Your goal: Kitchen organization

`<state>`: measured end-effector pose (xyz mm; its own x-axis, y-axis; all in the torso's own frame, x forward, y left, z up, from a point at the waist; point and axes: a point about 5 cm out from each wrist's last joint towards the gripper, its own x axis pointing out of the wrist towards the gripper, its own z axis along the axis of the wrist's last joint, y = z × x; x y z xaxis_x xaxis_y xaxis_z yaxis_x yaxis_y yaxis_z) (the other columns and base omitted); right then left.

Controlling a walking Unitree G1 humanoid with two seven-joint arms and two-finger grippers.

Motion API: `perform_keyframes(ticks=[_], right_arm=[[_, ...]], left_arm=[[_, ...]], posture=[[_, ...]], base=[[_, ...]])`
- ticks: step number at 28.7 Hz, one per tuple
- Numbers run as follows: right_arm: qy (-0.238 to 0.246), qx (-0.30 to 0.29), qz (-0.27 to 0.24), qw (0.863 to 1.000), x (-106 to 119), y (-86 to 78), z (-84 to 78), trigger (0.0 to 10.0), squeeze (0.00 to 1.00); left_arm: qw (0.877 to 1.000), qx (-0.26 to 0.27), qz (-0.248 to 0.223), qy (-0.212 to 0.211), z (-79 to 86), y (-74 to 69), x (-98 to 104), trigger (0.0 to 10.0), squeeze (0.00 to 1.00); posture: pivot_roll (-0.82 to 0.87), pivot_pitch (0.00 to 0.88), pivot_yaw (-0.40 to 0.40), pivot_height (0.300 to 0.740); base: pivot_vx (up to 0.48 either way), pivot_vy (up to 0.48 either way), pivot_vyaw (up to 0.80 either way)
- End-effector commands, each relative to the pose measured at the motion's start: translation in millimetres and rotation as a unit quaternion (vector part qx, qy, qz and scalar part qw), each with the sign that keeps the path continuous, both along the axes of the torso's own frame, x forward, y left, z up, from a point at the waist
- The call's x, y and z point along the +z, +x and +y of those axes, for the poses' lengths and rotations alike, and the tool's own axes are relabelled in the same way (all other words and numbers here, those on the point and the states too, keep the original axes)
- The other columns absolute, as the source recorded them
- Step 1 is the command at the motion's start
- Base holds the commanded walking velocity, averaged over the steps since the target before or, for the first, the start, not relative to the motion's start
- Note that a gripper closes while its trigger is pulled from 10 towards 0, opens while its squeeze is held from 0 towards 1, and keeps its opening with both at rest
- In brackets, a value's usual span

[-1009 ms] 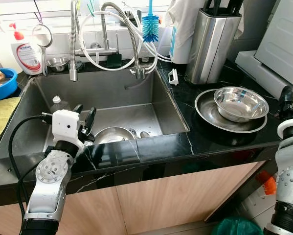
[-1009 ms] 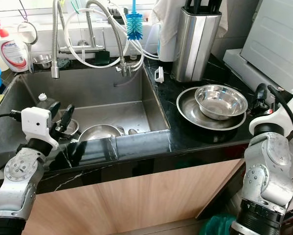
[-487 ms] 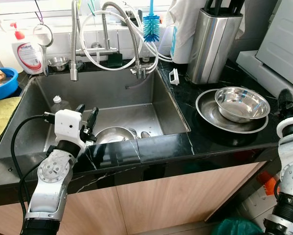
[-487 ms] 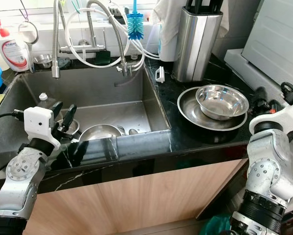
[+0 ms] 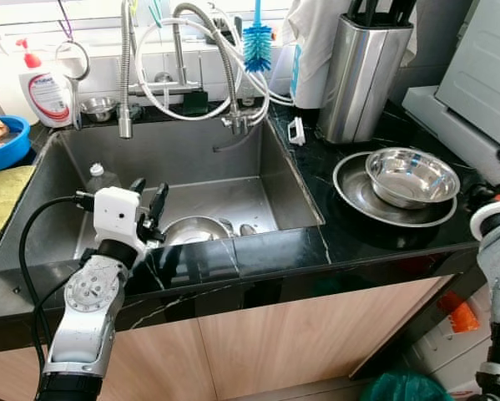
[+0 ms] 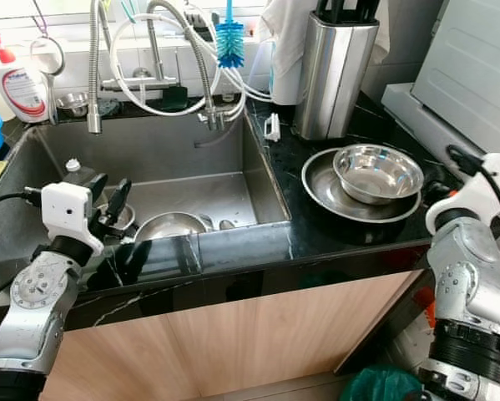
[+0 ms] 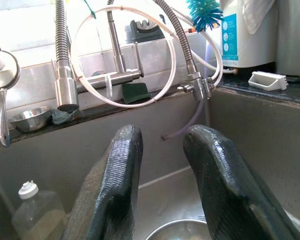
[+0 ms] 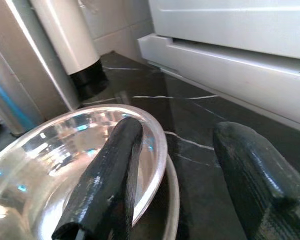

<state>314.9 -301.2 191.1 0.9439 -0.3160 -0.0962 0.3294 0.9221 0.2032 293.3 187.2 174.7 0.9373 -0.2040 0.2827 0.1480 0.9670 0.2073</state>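
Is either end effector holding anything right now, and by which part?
Nothing is held. The left end effector is open over the sink; the right end effector is open beside the steel bowl.

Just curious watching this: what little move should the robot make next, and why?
Probably move the right gripper to the round steel bowl on the counter and grip the rim: its black fingers are open, empty, and poised just beside that bowl.

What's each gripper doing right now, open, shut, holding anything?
Left gripper: open, empty, over the sink's front edge.
Right gripper: open, empty, beside the steel bowl on the counter.
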Motion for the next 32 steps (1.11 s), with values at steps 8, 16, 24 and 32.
perform_keyframes(ticks=[8,16,24,32], right_arm=[[0.001,0.018,-0.014,1.0,3.7,5.3,-6.8,10.0,0.0],[0.014,0.013,-0.018,1.0,1.4,7.2,-6.3,10.0,0.0],[0.036,0.009,0.011,0.999,-16.3,9.1,-4.7,10.0,0.0],[0.037,0.022,0.008,0.999,-13.8,13.2,1.4,10.0,0.0]], left_arm=[[1.0,0.002,0.004,0.014,1.3,0.8,0.3,10.0,0.0],[1.0,0.002,0.003,0.016,1.6,1.0,1.2,10.0,0.0],[1.0,0.001,0.002,0.017,0.9,0.7,1.6,10.0,0.0],[1.0,0.002,-0.001,0.017,1.7,1.0,3.8,10.0,0.0]], posture=[[0.04,0.01,-0.024,0.74],[0.04,0.011,-0.02,0.74],[0.05,0.009,-0.022,0.74],[0.05,0.008,-0.021,0.74]], base=[[0.0,0.0,0.0],[0.0,0.0,0.0],[0.0,0.0,0.0],[0.0,0.0,0.0]])
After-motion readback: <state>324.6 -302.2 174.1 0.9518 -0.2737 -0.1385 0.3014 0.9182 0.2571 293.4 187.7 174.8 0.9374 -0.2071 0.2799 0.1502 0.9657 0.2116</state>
